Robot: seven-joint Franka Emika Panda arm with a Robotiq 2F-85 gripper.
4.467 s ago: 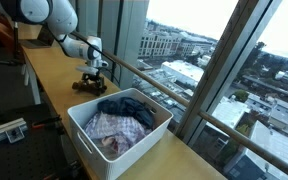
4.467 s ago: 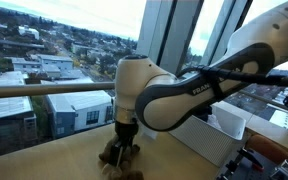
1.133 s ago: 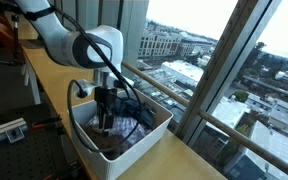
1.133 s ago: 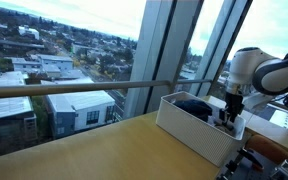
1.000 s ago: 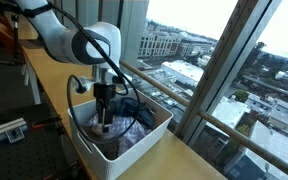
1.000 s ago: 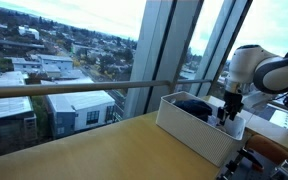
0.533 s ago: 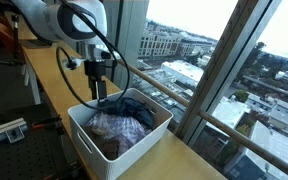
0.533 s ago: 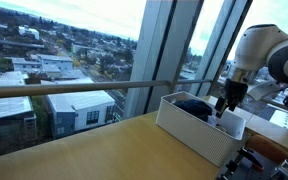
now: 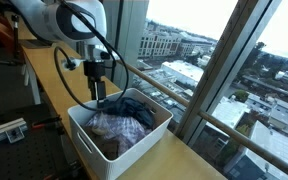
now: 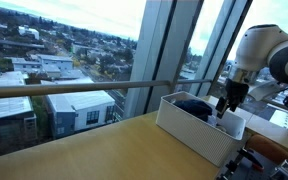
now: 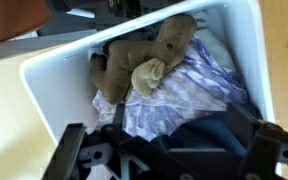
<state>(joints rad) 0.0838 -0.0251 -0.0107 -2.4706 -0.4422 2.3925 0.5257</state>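
Observation:
A white bin (image 9: 82, 140) stands on the wooden table and shows in both exterior views (image 10: 194, 135). In it lie a lilac checked cloth (image 9: 114, 128) and a dark blue cloth (image 9: 134, 105). The wrist view looks down into the bin (image 11: 44, 80). There a brown plush toy (image 11: 144, 58) lies on the checked cloth (image 11: 189, 95) at one end, with the dark blue cloth (image 11: 199, 135) near the fingers. My gripper (image 9: 99, 97) hangs open and empty a little above the bin's end, as also seen in an exterior view (image 10: 224, 108) and the wrist view (image 11: 169, 150).
The long wooden table (image 9: 44, 70) runs along tall windows with a rail (image 9: 174, 90) and slanted posts (image 9: 224, 60). Dark equipment (image 9: 4, 128) sits below the table edge. More table surface (image 10: 94, 150) lies beside the bin.
The gripper has lifted out of the bin, open and empty, and the brown plush toy stays in the bin. Nothing has moved in the last half second.

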